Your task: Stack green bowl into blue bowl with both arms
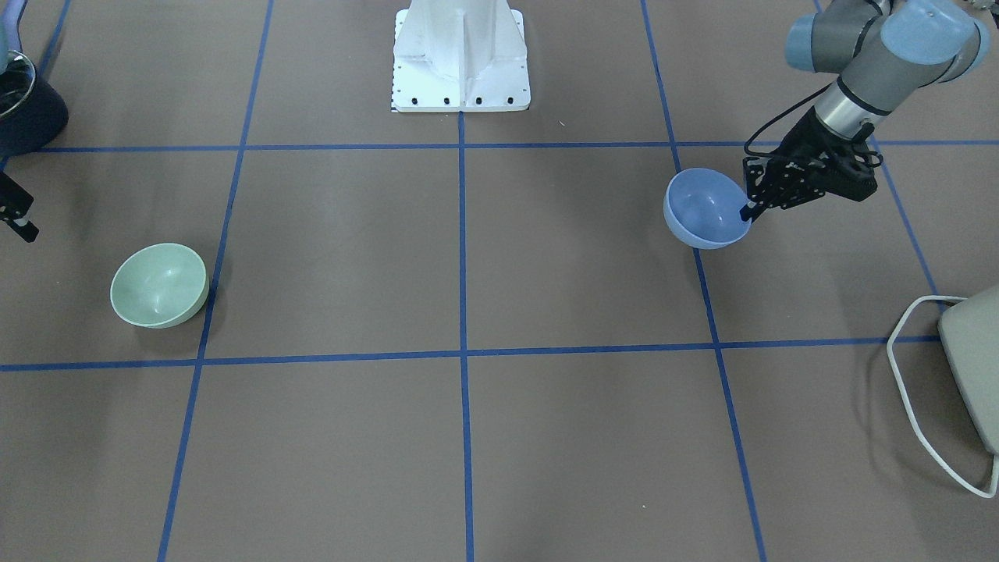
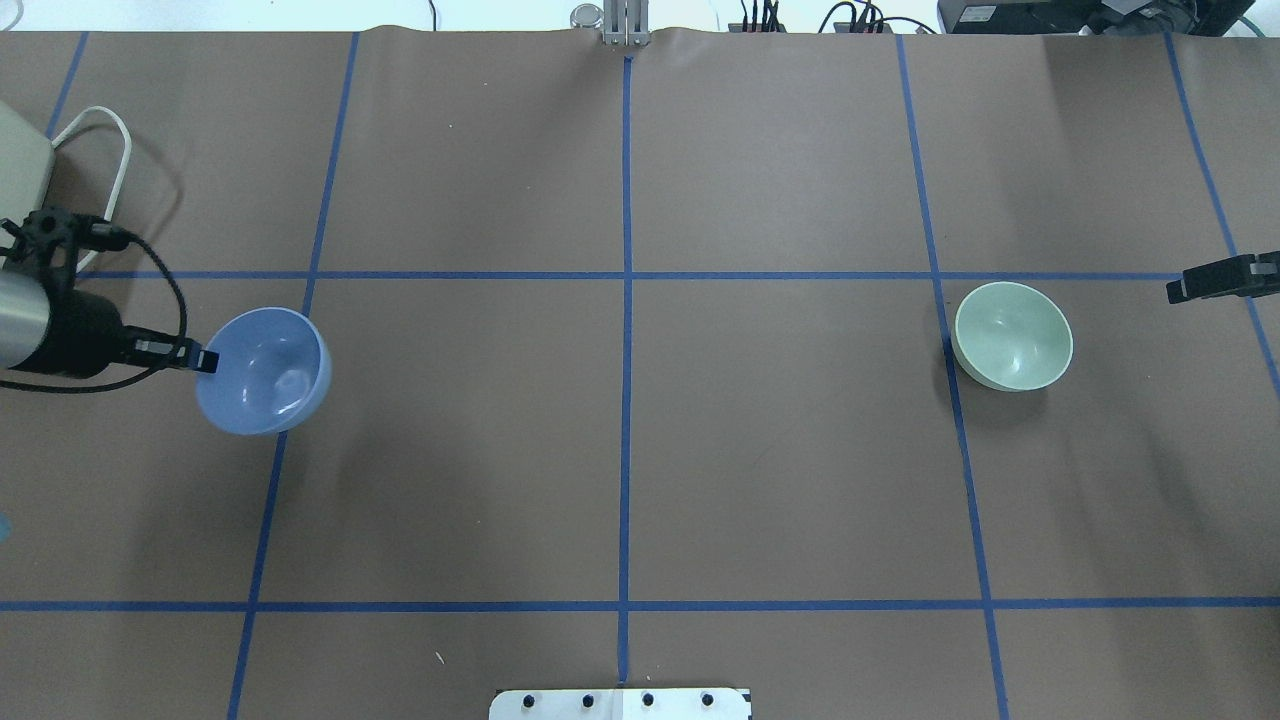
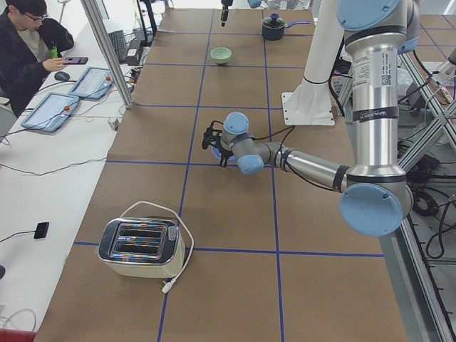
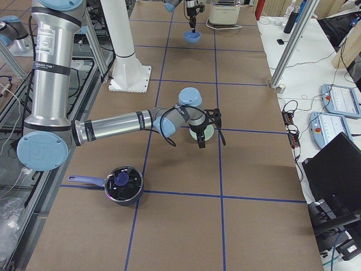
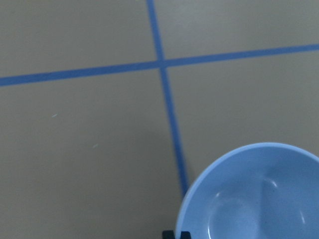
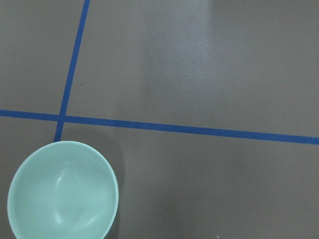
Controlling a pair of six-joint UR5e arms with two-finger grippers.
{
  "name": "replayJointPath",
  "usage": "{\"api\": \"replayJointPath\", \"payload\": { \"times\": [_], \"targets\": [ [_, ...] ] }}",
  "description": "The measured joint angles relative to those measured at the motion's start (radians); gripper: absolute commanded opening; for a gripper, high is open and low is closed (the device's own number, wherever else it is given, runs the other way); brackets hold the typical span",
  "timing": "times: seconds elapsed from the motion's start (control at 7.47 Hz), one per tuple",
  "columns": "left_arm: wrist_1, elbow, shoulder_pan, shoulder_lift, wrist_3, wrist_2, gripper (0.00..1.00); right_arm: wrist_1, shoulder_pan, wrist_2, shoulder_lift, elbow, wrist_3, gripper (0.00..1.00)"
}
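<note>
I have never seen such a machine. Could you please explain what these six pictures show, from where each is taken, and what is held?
It is a robot with two jointed arms, each ending in a pincer, at a brown table marked with blue tape. One picture looks from across the table, one from above behind the robot, two from the table's ends, and two from small cameras on the wrists. The left pincer grips the rim of the blue bowl. The green bowl stands free, and the right pincer hangs beside it, not touching. A toaster and a dark lidded pot also stand on the table.
</note>
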Motion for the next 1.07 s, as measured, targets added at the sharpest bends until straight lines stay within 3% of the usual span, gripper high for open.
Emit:
{"api": "replayJointPath", "payload": {
  "times": [0.27,0.54,0.8,1.07],
  "targets": [
    [0.173,-0.005,0.057,-0.188,-0.079,0.020,0.00,0.000,-0.001,0.000,0.002,0.000,0.000,1.00],
    [0.357,0.038,0.202,-0.414,-0.181,0.139,0.00,0.000,-0.001,0.000,0.005,-0.002,0.000,1.00],
    [0.429,0.170,0.316,-0.598,-0.254,0.243,0.00,0.000,-0.002,0.000,0.007,-0.005,0.000,1.00],
    [0.433,0.273,0.349,-0.670,-0.265,0.279,0.00,0.000,-0.003,0.000,0.008,-0.006,0.000,1.00]
  ]
}}
